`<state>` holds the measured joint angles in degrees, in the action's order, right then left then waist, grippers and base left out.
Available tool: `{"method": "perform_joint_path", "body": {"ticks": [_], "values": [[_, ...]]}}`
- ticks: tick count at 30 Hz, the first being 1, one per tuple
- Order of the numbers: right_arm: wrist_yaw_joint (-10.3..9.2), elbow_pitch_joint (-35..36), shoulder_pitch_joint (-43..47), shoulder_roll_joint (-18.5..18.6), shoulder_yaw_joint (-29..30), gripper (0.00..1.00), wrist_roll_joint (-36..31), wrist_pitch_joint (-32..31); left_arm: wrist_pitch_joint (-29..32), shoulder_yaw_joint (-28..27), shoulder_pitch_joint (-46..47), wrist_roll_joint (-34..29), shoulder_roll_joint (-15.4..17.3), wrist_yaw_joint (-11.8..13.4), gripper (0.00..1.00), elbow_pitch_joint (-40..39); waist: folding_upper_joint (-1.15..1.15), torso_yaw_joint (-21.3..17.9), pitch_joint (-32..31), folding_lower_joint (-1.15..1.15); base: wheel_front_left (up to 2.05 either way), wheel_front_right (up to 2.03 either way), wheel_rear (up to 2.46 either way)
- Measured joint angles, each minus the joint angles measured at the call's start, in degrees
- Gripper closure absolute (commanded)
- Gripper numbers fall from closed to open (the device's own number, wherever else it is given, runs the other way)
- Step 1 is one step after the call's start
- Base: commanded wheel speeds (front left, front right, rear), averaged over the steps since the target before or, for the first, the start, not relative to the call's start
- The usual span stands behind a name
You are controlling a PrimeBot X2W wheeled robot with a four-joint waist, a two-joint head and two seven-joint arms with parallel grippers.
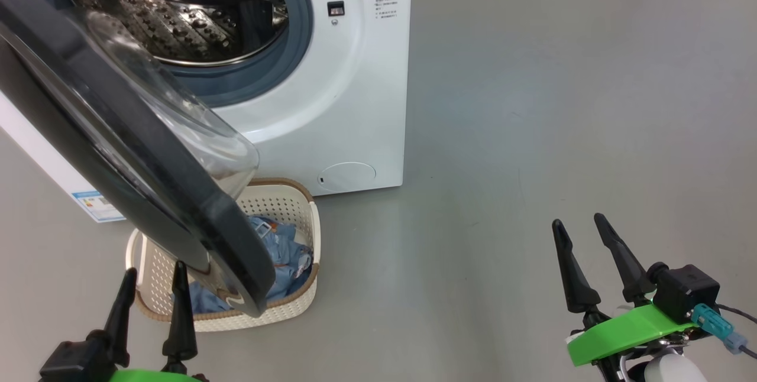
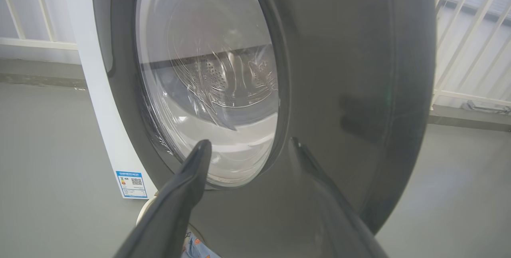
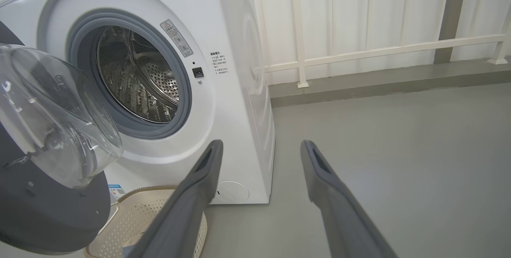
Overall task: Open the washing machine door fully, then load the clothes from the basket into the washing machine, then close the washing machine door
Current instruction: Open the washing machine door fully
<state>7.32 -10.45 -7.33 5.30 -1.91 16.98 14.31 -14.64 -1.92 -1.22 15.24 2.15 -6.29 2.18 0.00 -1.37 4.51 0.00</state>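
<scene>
The white washing machine point(image 1: 355, 104) stands at the upper left, its steel drum point(image 1: 177, 9) exposed. The washing machine door point(image 1: 118, 151), black-rimmed with a clear glass bowl, hangs partly open over the basket point(image 1: 295, 204). Light blue clothes point(image 1: 287, 255) lie inside the basket, half hidden behind the door. My left gripper point(image 1: 154, 278) is open, its tips just below the door's lower rim; in the left wrist view the left gripper point(image 2: 247, 144) faces the door's outer face point(image 2: 351, 90) from close by. My right gripper point(image 1: 579, 225) is open over bare floor, well right of the machine point(image 3: 223, 50).
Grey floor point(image 1: 532, 104) spreads to the right of the machine. A white railing point(image 3: 379, 50) and a low grey kerb run along the wall behind. A blue label point(image 2: 131, 184) sits low on the machine's front.
</scene>
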Motion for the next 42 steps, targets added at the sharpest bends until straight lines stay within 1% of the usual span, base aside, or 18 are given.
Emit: {"method": "perform_joint_path", "body": {"ticks": [3, 5, 9, 16, 26, 42], "values": [[0.00, 0.3, 0.6, -0.8, 0.9, 0.00, -2.2, 0.0, 0.0, 0.2, 0.0, 0.0, 0.0, 0.1, 0.00, 0.0, 0.00, 0.1, -0.1, 0.00, 0.00, 0.00, 0.00], [0.00, 0.7, 0.6, -1.4, 1.4, 0.00, -4.7, 0.0, 0.0, 0.2, 0.0, -0.2, 0.0, 0.5, 0.00, 0.0, 0.00, 0.3, -0.3, 0.00, 0.00, 0.00, 0.00], [0.00, 0.7, 0.6, -1.6, 2.8, 0.00, -8.1, 0.0, 0.0, 0.6, -0.1, -0.4, 0.0, 0.5, 0.00, 0.0, 0.00, 0.5, -0.4, 0.00, 0.00, 0.00, 0.00], [0.00, 0.4, 1.4, -1.9, 3.7, 0.00, -11.6, 0.0, 0.0, 0.8, -1.2, -0.4, 0.0, 0.6, 0.00, 0.1, 0.00, 0.8, -1.0, 0.00, 0.00, 0.00, 0.00], [0.00, -0.5, 2.7, -2.2, 4.7, 0.00, -13.5, 0.0, 0.0, 0.9, -1.4, -0.4, 0.0, 0.7, 0.00, 0.1, 0.00, 1.2, -1.8, 0.00, 0.00, 0.00, 0.00], [0.00, -0.7, 2.7, -2.4, 4.7, 0.00, -13.5, 0.0, 0.0, 0.8, -1.4, -0.4, 0.0, 1.0, 0.00, 0.3, 0.00, 1.2, -1.4, 0.00, 0.00, 0.00, 0.00]]}}
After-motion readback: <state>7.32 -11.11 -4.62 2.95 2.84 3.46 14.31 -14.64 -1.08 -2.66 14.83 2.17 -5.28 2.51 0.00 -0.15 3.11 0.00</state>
